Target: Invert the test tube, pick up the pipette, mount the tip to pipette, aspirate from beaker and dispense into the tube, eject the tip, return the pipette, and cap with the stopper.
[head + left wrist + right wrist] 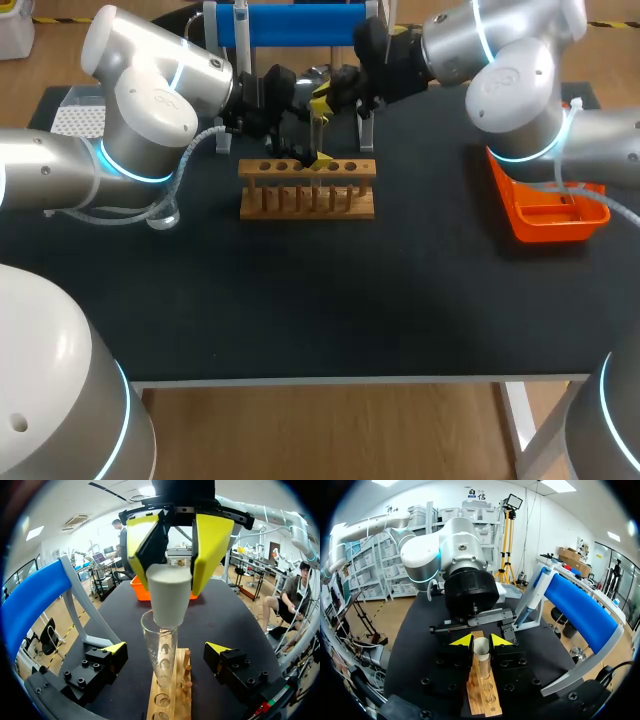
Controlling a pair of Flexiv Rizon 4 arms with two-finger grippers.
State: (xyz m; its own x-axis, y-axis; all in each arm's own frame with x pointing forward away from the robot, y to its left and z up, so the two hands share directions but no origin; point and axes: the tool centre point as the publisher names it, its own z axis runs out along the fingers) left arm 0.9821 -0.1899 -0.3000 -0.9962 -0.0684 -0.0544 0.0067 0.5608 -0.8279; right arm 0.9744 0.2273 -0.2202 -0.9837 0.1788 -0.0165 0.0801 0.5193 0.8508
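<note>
One stopper (170, 597) above wooden rack (307, 188); orange tray (545, 205) on black tabletop (330, 300).

A laboratory: on the matte black counter (330, 290) stands a pale wooden test-tube rack (307, 188) with a clear glass test tube (159, 650) upright in it, a blue-barred pipette stand (300, 24) at the far edge, and an orange plastic tray (545, 210) at the right.

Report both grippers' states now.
Left gripper: open, fingers either side of the test tube, not touching.
Right gripper: shut on the stopper, at the tube's mouth.
</note>
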